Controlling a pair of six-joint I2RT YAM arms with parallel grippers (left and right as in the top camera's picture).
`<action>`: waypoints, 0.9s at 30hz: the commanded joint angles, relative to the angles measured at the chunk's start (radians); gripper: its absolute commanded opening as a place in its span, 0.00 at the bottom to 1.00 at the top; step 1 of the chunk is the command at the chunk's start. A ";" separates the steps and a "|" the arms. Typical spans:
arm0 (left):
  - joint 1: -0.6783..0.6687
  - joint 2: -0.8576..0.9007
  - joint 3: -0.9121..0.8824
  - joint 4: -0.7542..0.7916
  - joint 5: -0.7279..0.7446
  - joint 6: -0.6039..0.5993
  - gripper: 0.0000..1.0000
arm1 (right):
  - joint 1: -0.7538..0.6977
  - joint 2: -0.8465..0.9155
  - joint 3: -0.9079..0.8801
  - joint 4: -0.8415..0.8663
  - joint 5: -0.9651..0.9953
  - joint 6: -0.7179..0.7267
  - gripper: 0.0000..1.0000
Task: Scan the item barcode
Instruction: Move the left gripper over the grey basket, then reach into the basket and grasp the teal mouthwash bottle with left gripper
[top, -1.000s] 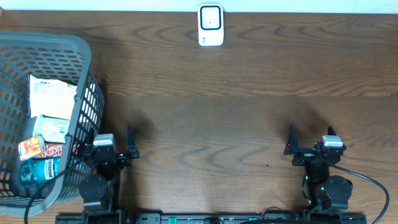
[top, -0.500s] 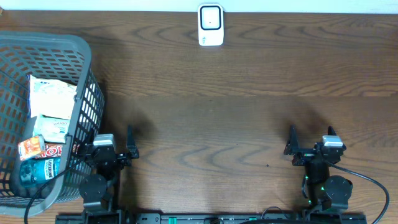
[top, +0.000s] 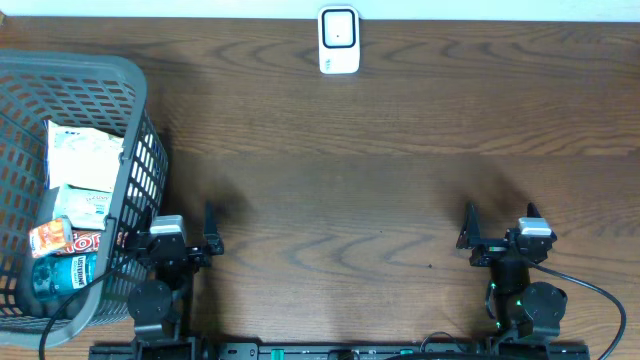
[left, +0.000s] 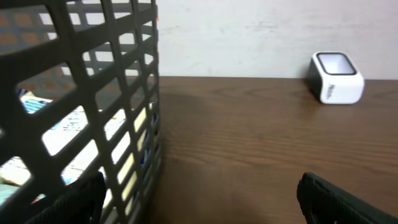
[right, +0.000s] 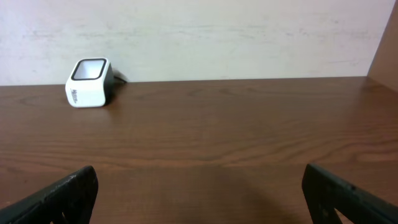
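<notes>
Left tool (top: 184, 232): wide open, empty.
Right tool (top: 499, 230): wide open, empty.
Packets (top: 82, 160): crinkled, inside grey plastic lattice basket (top: 140, 150), just left of left tool.
Scanner (top: 339, 40): white rounded block, well ahead, between tools.
Counter (top: 350, 200): dark wood grain.

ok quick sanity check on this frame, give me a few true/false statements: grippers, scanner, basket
1. The left gripper and right gripper are both open and hold nothing. True.
2. The scanner stands at the far edge of the table, roughly midway between the arms. True.
3. The basket is empty. False: several packaged items lie inside it.
4. The basket sits on the right arm's side. False: it is on the left arm's side, right next to the left gripper.
5. The right gripper is reaching over the scanner. False: it sits near the front edge, far from the scanner.
</notes>
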 joint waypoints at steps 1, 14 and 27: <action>-0.004 -0.006 -0.021 -0.004 0.113 -0.033 0.98 | 0.004 -0.003 -0.002 -0.005 0.012 0.010 0.99; -0.004 0.367 0.497 -0.080 0.328 -0.147 0.98 | 0.004 -0.003 -0.002 -0.005 0.012 0.010 0.99; -0.003 1.064 1.622 -0.880 0.157 -0.084 0.98 | 0.004 -0.003 -0.002 -0.005 0.012 0.010 0.99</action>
